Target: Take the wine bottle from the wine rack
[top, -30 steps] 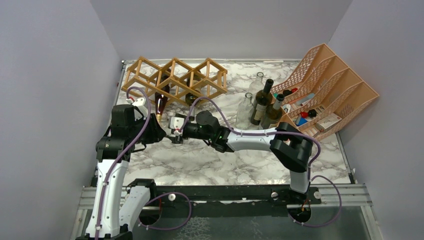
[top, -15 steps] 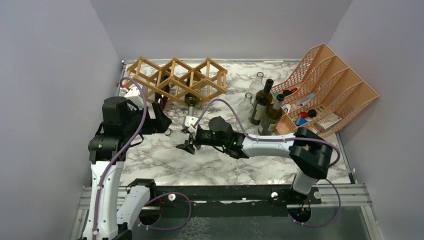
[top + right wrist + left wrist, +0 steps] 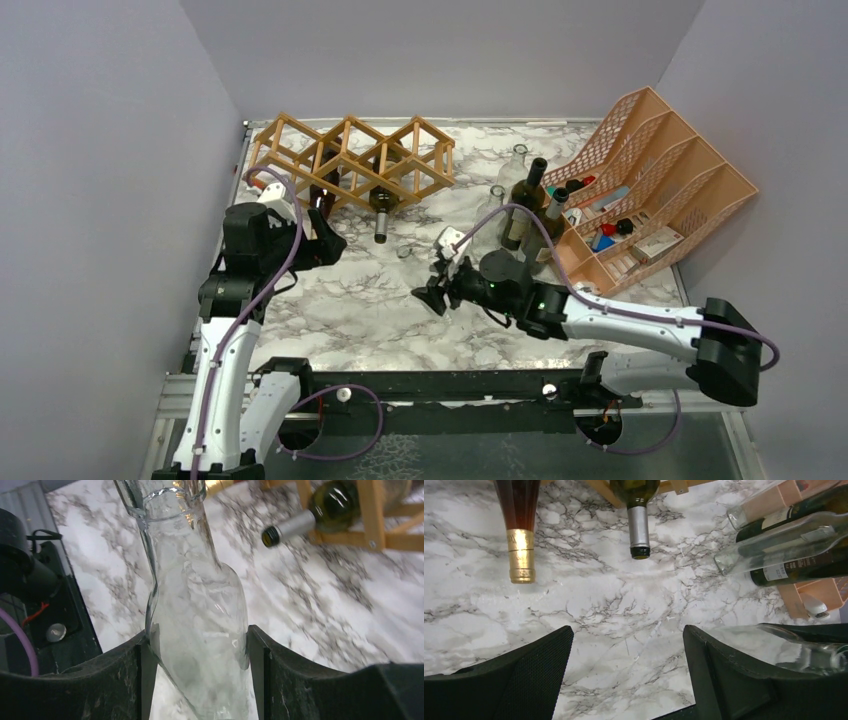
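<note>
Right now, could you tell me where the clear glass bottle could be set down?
Bare marble tabletop lies between the left gripper, the right gripper holding the clear bottle, and the black near rail. Crowded: bottle necks below the tan wooden wine rack, standing bottles by the peach mesh organizer.

1 wine rack (image 3: pixel 350 150), 1 mesh organizer (image 3: pixel 680 150), 7 bottles (image 3: pixel 380 222), 2 arms (image 3: pixel 225 340).

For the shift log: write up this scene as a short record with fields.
left pincer: open, empty
right pincer: shut on clear bottle, over the table
wine rack: holds gold-capped bottle and silver-capped bottle, necks sticking out
peach organizer: right rear, standing bottles beside it
</note>
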